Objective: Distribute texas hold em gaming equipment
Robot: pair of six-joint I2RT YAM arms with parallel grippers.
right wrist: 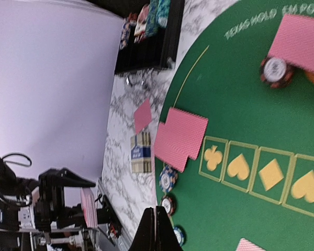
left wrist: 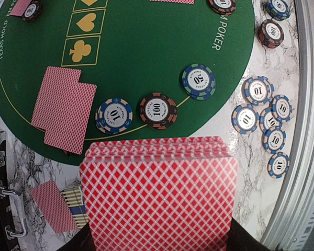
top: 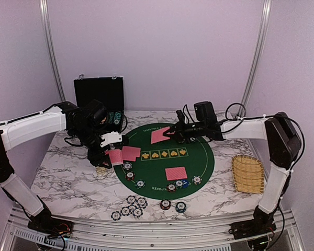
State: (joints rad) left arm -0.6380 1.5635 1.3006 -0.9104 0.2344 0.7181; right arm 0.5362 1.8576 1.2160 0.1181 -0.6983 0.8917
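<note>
The jaws of the left gripper (top: 113, 150) are clamped on a stack of red-backed playing cards (left wrist: 159, 198). The stack is held over the left rim of the round green felt mat (left wrist: 146, 52) on the white marble table (top: 68, 180). Just beyond the stack, two overlapping red-backed cards (left wrist: 65, 110) are laid on the mat. A blue-and-white striped chip (left wrist: 114, 115), a brown-and-red chip (left wrist: 157, 110) and a blue-and-green chip (left wrist: 198, 81) are lined along the rim beside them. The jaws of the right gripper (right wrist: 157, 222) are pressed together, with a red-backed card held between them, and are raised over the mat towards the table's far edge. The card (top: 159, 136) is seen just to their left.
</note>
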